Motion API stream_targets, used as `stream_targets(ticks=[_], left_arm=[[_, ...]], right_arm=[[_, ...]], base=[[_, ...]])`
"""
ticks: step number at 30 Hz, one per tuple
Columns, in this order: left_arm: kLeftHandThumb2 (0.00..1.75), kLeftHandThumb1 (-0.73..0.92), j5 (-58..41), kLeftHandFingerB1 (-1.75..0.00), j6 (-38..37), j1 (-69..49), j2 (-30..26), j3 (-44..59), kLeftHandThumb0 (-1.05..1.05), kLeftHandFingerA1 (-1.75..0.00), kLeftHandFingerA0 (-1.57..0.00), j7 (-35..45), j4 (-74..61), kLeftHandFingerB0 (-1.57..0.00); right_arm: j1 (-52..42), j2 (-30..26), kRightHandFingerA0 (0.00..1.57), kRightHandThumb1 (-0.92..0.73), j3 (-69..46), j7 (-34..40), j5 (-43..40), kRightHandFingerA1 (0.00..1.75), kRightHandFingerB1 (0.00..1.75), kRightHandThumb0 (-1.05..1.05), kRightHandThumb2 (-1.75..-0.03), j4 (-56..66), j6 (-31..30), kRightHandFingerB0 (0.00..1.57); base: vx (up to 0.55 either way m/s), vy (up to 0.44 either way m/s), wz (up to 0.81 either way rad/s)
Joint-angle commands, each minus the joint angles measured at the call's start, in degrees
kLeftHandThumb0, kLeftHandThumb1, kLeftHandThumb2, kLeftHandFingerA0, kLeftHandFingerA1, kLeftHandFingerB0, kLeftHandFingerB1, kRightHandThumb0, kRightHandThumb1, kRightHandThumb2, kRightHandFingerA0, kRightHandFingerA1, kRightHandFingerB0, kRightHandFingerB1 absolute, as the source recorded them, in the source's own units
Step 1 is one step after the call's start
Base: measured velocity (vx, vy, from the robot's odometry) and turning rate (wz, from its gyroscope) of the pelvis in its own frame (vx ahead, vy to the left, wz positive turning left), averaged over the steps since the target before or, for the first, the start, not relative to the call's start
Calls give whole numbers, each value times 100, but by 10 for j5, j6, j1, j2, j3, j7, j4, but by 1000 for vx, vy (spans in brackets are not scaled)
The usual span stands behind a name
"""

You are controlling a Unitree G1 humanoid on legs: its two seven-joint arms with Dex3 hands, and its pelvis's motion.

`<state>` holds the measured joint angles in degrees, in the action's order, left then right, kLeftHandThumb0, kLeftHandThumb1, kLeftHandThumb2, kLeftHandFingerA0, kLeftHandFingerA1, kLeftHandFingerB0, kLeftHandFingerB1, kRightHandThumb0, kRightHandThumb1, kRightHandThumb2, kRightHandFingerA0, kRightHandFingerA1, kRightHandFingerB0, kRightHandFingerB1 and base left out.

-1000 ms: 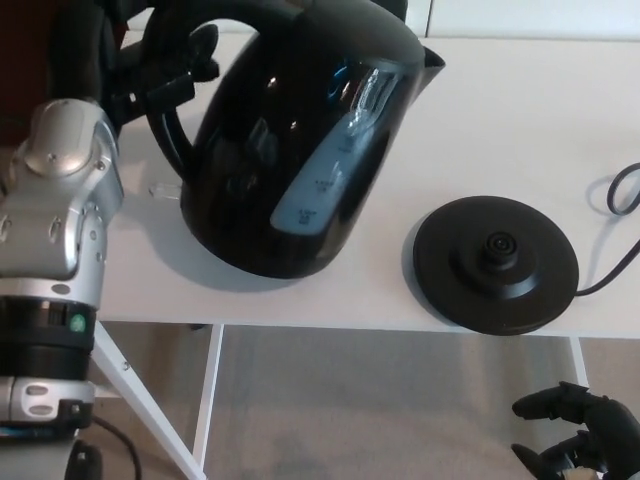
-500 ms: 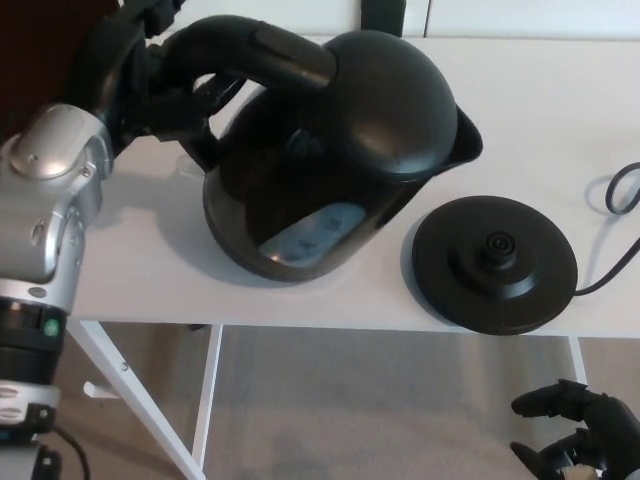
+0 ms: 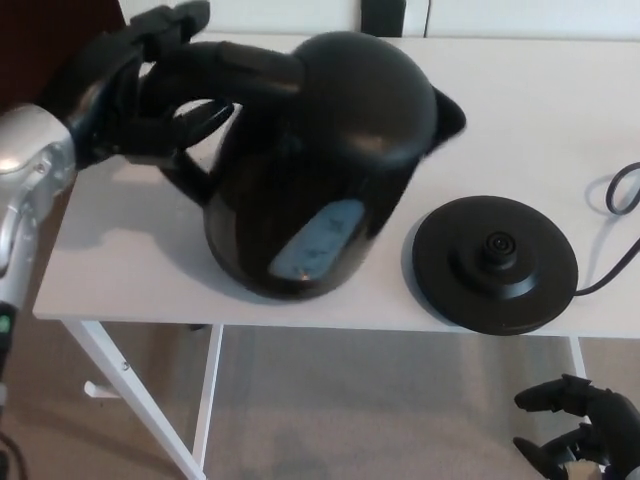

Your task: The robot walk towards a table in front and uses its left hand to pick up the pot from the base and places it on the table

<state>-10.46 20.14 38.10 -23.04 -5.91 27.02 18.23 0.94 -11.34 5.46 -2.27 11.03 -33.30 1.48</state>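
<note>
From the head view, my left hand (image 3: 130, 80) is open around the handle (image 3: 225, 70) of the pot (image 3: 320, 170). My fingers stand open about that black loop on the side of the pot turned away from the base (image 3: 495, 262). The pot is off the base and just to its left, close beside it but not on it. The spout points toward the base and the lid is shut. The pot's outline is smeared, so I judge it is moving. I cannot tell whether its bottom sits flat on the table (image 3: 540, 110) or hangs just above it.

The base lies bare near the table's front edge, its centre connector showing. Its cord (image 3: 620, 200) loops off to the far side, away from the pot.

My right hand (image 3: 580, 440) hangs below the base, under the table's edge. Its fingers are loosely curled and apart, and it holds nothing.

I take this to be the placing step: the lift is done and the set-down is about finished. Next I should settle the pot upright with its whole bottom on the table. It must stay clear of the base and back from the front edge. Then I can draw my left hand out of the handle without tipping the pot.
</note>
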Motion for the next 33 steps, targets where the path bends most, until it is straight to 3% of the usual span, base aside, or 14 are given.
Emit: stream_targets(ticks=[1,2,3,4,12,13,14,15,19,20,24,25,29,33], left_arm=[[73,40,76,-1,2,17,-30,-63,-65,0,0,31,10,0],[54,47,85,0,0,19,-34,-75,-60,0,0,32,13,0],[54,47,88,0,-1,21,-36,-80,-60,0,0,32,14,0],[76,41,118,0,-8,27,-44,-106,-68,0,0,29,21,0],[78,35,185,-10,-35,48,-57,-183,-62,-13,0,25,52,0],[54,42,196,-9,-41,54,-58,-200,-75,-14,0,37,62,0],[54,42,199,-9,-43,56,-58,-205,-75,-14,0,40,66,0],[80,33,204,-11,-42,60,-60,-212,-62,-12,0,47,69,0],[72,31,204,-1,-45,64,-60,-214,-74,-10,0,54,75,0],[83,38,196,-1,-44,68,-62,-207,-70,0,0,66,76,0],[83,37,177,-1,-42,73,-64,-182,-69,0,0,90,77,0],[57,46,156,0,-31,72,-69,-158,-87,0,0,101,56,0],[57,47,105,0,-7,66,-78,-87,-87,0,0,129,2,0],[57,47,77,0,6,58,-77,-34,-87,0,0,149,-33,0]], right_arm=[[2,-8,61,-32,-8,3,-2,95,87,-85,-89,-8,11,48],[2,-8,61,-31,-8,3,-3,94,86,-85,-91,-6,8,48],[2,-8,61,-31,-8,3,-3,94,86,-85,-91,-5,6,48],[1,-7,66,-27,-9,3,-4,93,83,-88,-99,2,1,48],[7,-7,60,-32,-12,4,-3,94,86,-85,-90,4,-2,48],[10,-8,66,-27,-11,5,-1,94,85,-88,-100,-2,9,50],[11,-9,66,-27,-10,5,-1,94,85,-88,-100,-4,12,50],[12,-10,60,-34,-10,4,-1,99,90,-88,-89,-6,16,48],[14,-9,60,-33,-12,4,-3,99,90,-89,-90,-11,21,48],[14,-10,61,-35,-11,4,0,100,90,-88,-88,-7,18,46],[15,-12,60,-34,-9,3,3,102,92,-89,-89,-8,19,46],[13,-12,65,-29,-11,4,1,94,84,-89,-100,-7,18,49],[10,-11,61,-34,-14,4,-2,100,90,-86,-88,-10,18,45],[11,-10,61,-34,-16,2,-4,100,90,-86,-88,-17,24,45]], base=[[0,0,0],[0,0,0],[0,0,0],[0,0,0],[0,0,0],[0,0,0],[0,0,0],[0,0,0],[0,0,0],[0,0,0],[0,0,0],[0,0,0],[0,0,0],[0,0,0]])
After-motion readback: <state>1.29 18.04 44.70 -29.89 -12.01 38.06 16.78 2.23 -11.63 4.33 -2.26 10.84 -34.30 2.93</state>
